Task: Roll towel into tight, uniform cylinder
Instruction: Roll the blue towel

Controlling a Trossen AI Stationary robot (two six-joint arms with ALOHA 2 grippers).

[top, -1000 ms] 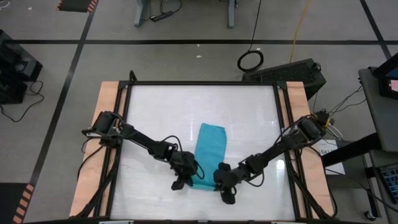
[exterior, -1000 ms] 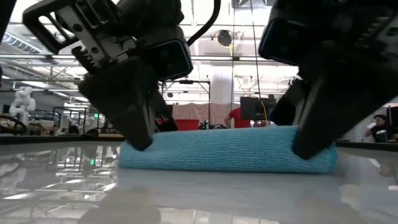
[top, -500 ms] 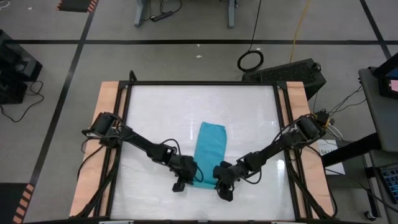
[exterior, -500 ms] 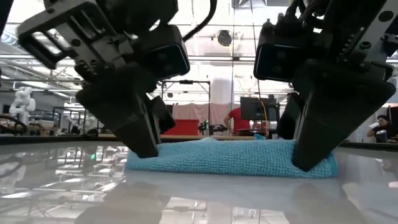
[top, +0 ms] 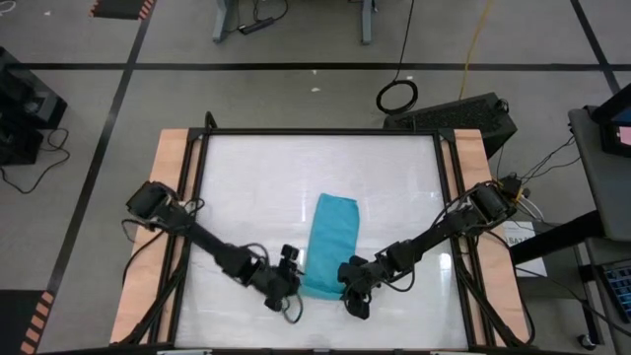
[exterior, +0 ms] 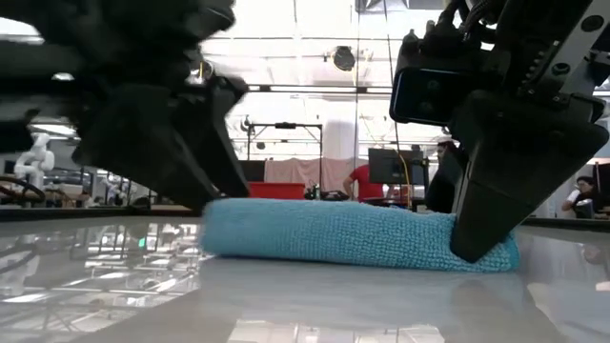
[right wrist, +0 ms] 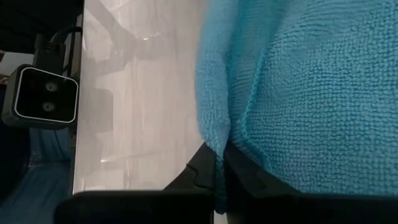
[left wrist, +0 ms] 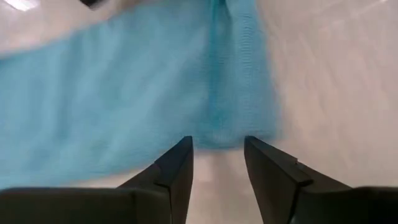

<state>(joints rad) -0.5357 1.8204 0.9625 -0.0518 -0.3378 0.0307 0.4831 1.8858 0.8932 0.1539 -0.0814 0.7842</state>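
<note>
Your towel [top: 329, 246] lies on the white table [top: 256, 177], toward six o'clock of its middle. Your right gripper [right wrist: 219, 163] pinches the towel's near edge at five o'clock, fingers closed on the cloth. Your left gripper [left wrist: 216, 163] sits at seven o'clock just off the cloth, fingers parted, holding nothing.

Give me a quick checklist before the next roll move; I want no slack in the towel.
1. Right tool shut on the towel edge: ok.
2. Left tool gripping the towel: not ok, it is open and clear of the cloth.
3. Towel flat on the table beyond the near end: ok.
4. Near end rolled evenly: ok, about as thick at the left end as toward the right tool.
5. Roll tightness: cannot tell.
</note>
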